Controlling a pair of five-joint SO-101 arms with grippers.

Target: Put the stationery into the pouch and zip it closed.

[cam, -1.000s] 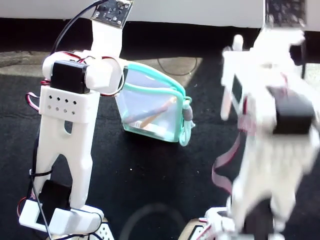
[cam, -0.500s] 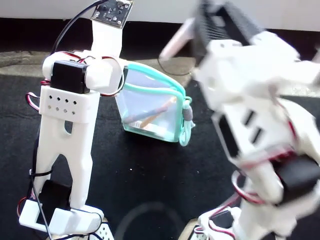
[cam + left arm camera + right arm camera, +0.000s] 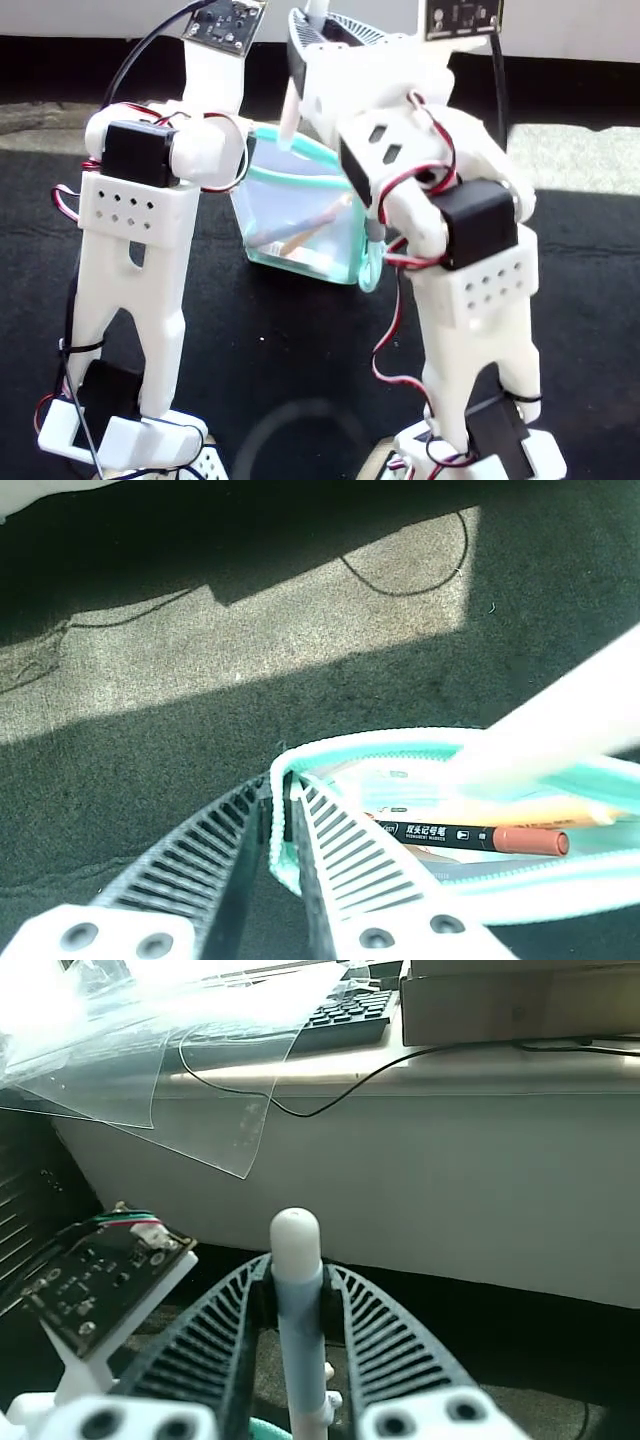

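A clear pouch (image 3: 300, 215) with a mint-green zipper rim stands open on the black mat. Inside lie a black pen with a brown-red cap (image 3: 470, 835) and an orange pencil (image 3: 560, 815). My left gripper (image 3: 278, 805) is shut on the pouch rim (image 3: 400, 742) at its end, holding it upright. My right gripper (image 3: 315, 35) hangs above the pouch's back edge, shut on a white pen (image 3: 290, 115) that points down at the opening. From the right wrist that pen (image 3: 300, 1360) stands between the fingers of the right gripper (image 3: 297, 1272). It crosses the left wrist view as a pale streak (image 3: 560, 730).
A thin cable (image 3: 350, 130) loops on the tan surface behind the pouch. The left arm's tall white body (image 3: 135, 260) stands close to the pouch's left. A keyboard (image 3: 345, 1015) and clear plastic sheets (image 3: 190, 1050) lie on a desk beyond.
The right arm has swung in from the right side to above the pouch, carrying the white pen. The left arm and the pouch have not moved.
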